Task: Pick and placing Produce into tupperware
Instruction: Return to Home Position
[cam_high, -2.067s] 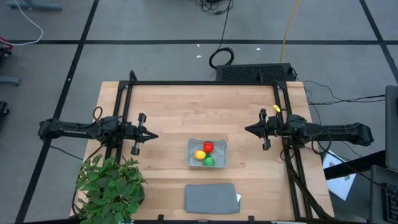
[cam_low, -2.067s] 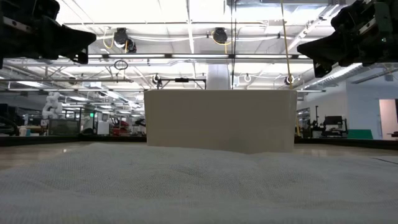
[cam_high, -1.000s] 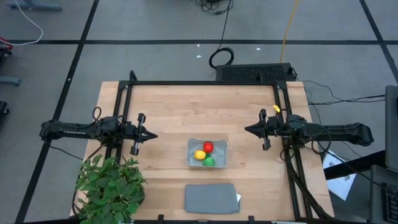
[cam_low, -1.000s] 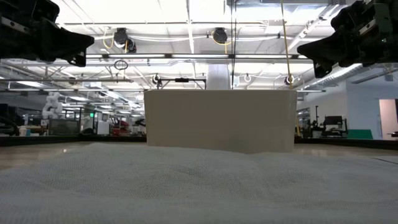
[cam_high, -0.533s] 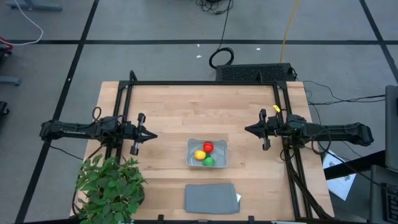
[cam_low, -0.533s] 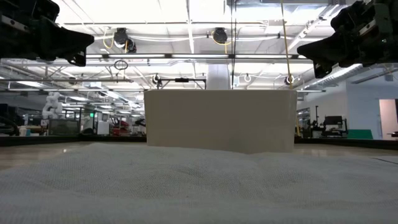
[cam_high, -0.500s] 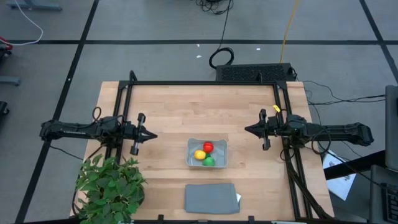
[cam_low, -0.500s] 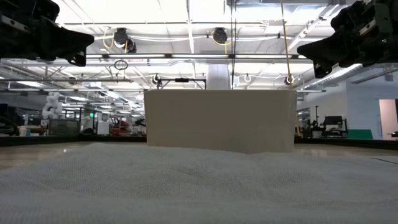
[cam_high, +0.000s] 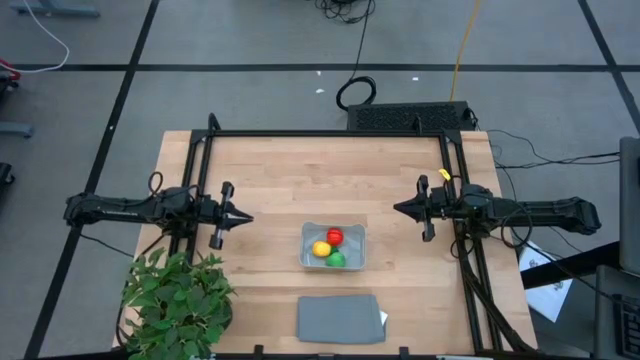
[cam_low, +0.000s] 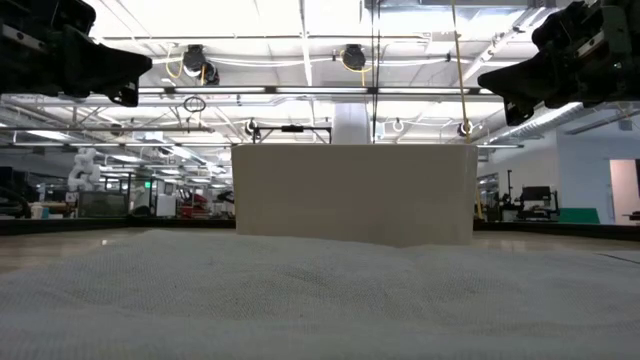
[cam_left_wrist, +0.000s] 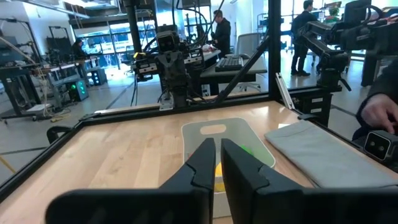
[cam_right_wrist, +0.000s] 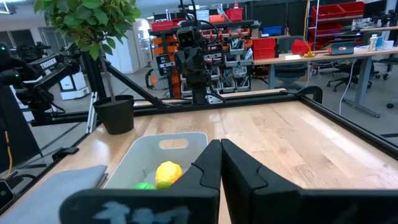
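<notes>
Lying at near edge of desk (cam_high: 300, 170), centre: grey slab (cam_high: 340, 319); leafy plant (cam_high: 178, 295) at near-left corner. Just beyond slab, not touching it: tray (cam_high: 312, 234), approx. mid-desk, holding all 3 produce pcs. Green piece (cam_high: 336, 260) sits nearest, yellow piece (cam_high: 321, 249) to its left, red piece (cam_high: 335, 236) farthest; the 3 are bunched together in tray's middle-to-left part. Slightly past tray's far end, well apart on either side: L pincer (cam_high: 243, 217) and R pincer (cam_high: 400, 208), both above desk, tips pointing inward toward each other. Both clenched, fingers nearly together w/ nothing between them (wrist views). Arms run out horiz. over desk's side rails. Farthest: black frame bar (cam_high: 330, 133) along desk's far edge.
</notes>
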